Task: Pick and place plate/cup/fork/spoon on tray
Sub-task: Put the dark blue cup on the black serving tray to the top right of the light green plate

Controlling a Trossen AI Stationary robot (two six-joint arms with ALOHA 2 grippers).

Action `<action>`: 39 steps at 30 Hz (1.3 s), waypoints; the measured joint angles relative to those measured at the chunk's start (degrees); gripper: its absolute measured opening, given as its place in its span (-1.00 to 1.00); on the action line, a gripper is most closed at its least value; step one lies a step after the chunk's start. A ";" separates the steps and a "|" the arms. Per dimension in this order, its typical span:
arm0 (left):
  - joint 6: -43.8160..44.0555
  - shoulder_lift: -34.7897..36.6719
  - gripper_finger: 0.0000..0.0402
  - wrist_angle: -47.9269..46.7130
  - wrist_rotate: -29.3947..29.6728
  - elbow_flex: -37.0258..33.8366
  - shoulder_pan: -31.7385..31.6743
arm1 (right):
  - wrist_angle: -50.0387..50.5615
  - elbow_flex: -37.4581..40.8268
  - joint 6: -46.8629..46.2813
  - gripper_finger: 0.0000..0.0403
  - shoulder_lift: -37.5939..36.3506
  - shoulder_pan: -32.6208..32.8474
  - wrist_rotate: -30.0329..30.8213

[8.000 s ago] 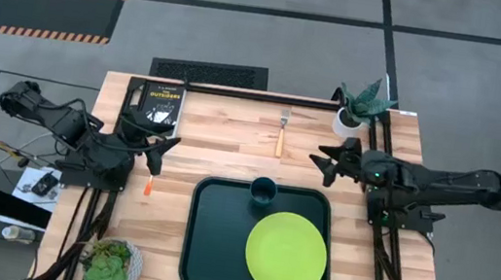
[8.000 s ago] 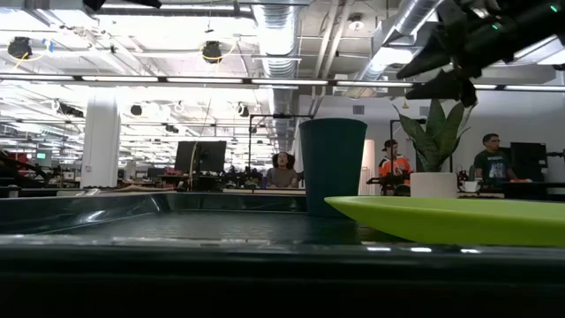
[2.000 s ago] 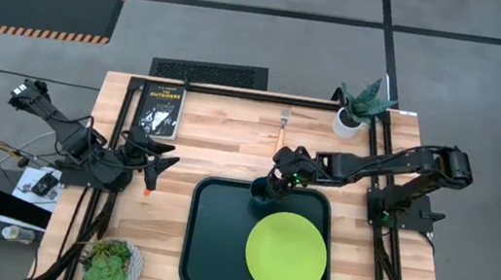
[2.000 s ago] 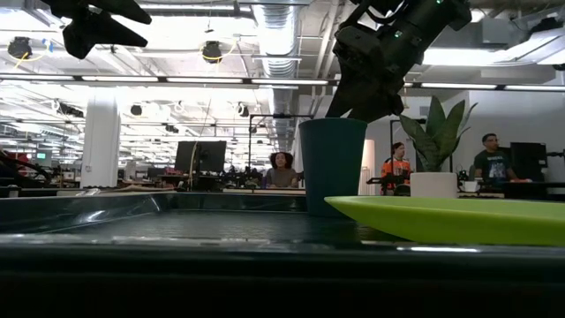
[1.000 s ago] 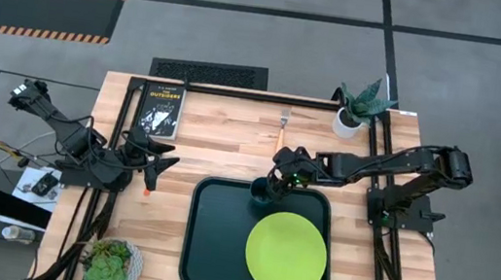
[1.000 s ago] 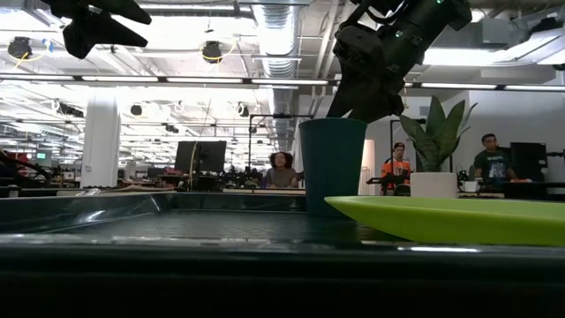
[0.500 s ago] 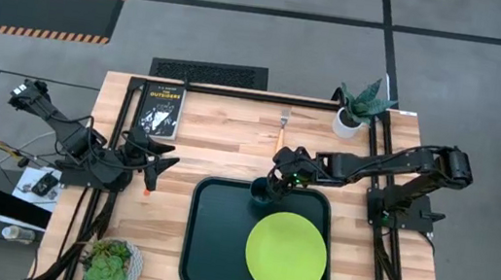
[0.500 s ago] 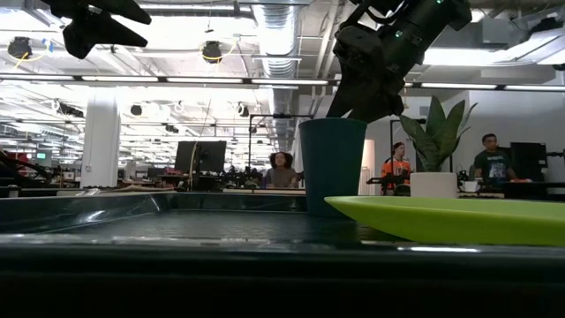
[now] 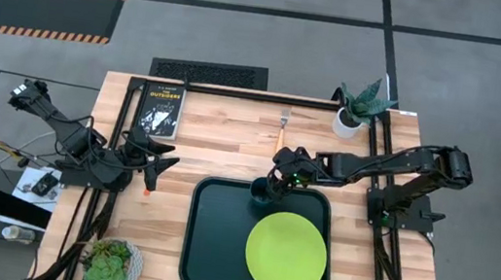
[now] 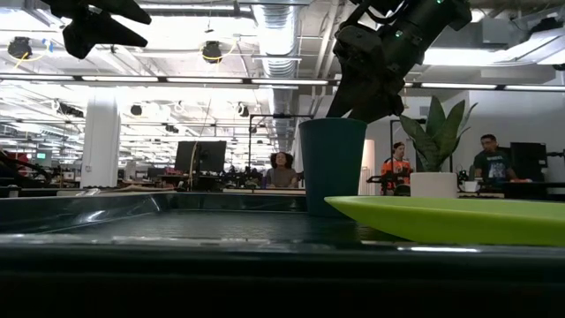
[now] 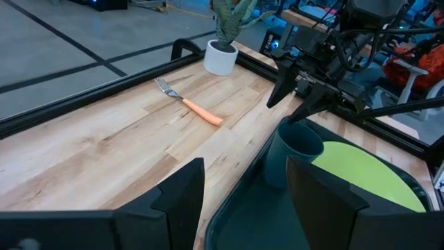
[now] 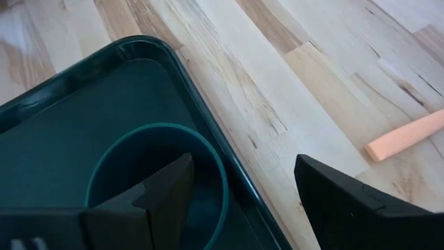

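The dark green tray (image 9: 211, 243) lies at the table's near middle. The lime plate (image 9: 285, 255) rests flat on it, and the teal cup (image 9: 261, 192) stands upright at its far edge. My right gripper (image 9: 275, 178) hangs open just over the cup's rim (image 12: 208, 149), one finger over the hollow, the other outside over the wood. The fork (image 9: 282, 133) lies on the table beyond the tray. My left gripper (image 9: 173, 155) waits open at the table's left, above the spoon's red-orange handle (image 9: 148, 186); the rest of the spoon is hidden. My right gripper stands slanting down from the table's right over the cup's far-right rim (image 11: 300, 125), its fingers (image 10: 353, 93) on either side of the wall. I cannot tell whether a fingertip touches the rim. The cup stands upright on the tray.
A black book (image 9: 159, 108) lies at the far left. A white pot with a plant (image 9: 358, 111) stands at the far right corner, and a succulent in a pot (image 9: 110, 263) at the near left corner. Bare wood lies between the book and the fork.
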State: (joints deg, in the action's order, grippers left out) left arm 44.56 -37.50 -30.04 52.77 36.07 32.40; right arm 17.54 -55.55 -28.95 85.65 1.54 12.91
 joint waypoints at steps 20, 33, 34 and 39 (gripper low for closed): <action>1.25 0.01 -0.04 0.00 -7.40 0.00 0.02 | -0.01 0.00 0.37 0.37 0.00 0.00 -1.11; 1.38 0.02 -0.04 0.00 -7.41 0.00 0.02 | -0.05 0.00 0.52 0.37 0.00 0.33 -1.09; 1.38 0.00 -0.04 0.02 -7.40 0.00 0.01 | -0.04 0.00 0.52 0.37 0.00 0.59 -1.09; 1.38 0.02 -0.04 0.02 -7.39 0.00 0.00 | 0.15 0.00 0.91 0.37 -0.02 2.07 1.05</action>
State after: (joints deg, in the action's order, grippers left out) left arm 45.93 -37.47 -30.03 45.39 36.07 32.41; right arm 17.69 -55.55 -28.04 85.62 3.61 13.95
